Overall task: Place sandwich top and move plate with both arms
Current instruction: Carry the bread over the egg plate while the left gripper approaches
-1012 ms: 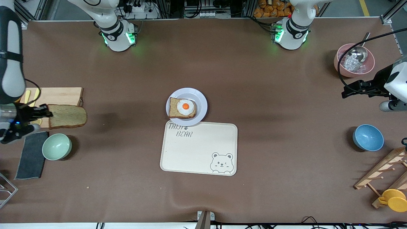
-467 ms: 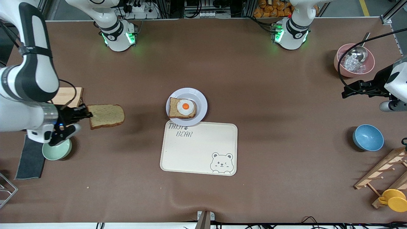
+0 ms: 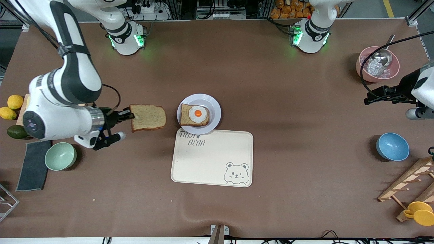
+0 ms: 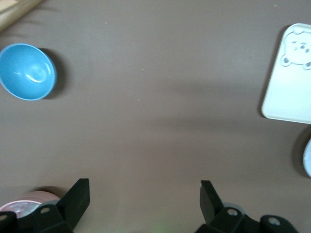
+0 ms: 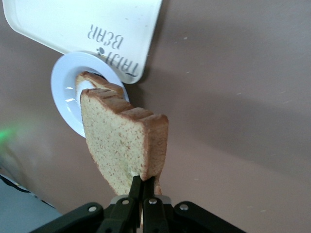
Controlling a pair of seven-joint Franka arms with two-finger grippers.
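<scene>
My right gripper (image 3: 129, 116) is shut on the edge of the sandwich top (image 3: 148, 117), a plain speckled brown slice, and holds it steeply tilted in the air over the table beside the plate (image 3: 214, 107), toward the right arm's end. The right wrist view shows the sandwich top (image 5: 124, 145) pinched in the gripper (image 5: 144, 187), with the plate (image 5: 63, 92) past it. The lavender-white plate bears a bread slice with a fried egg (image 3: 198, 114). My left gripper (image 3: 368, 99) waits open and empty near the left arm's end; its fingers (image 4: 77, 194) frame bare table.
A cream bear tray (image 3: 212, 158) touches the plate's nearer edge. A green bowl (image 3: 60, 156), grey cloth (image 3: 34, 165), lemons (image 3: 10, 106) and an avocado (image 3: 17, 132) lie at the right arm's end. A blue bowl (image 3: 392, 146), pink bowl (image 3: 377, 64) and wooden rack (image 3: 410, 183) lie at the left arm's end.
My right gripper has carried the sandwich top from over the cutting board sideways toward the plate. The left arm has not moved.
</scene>
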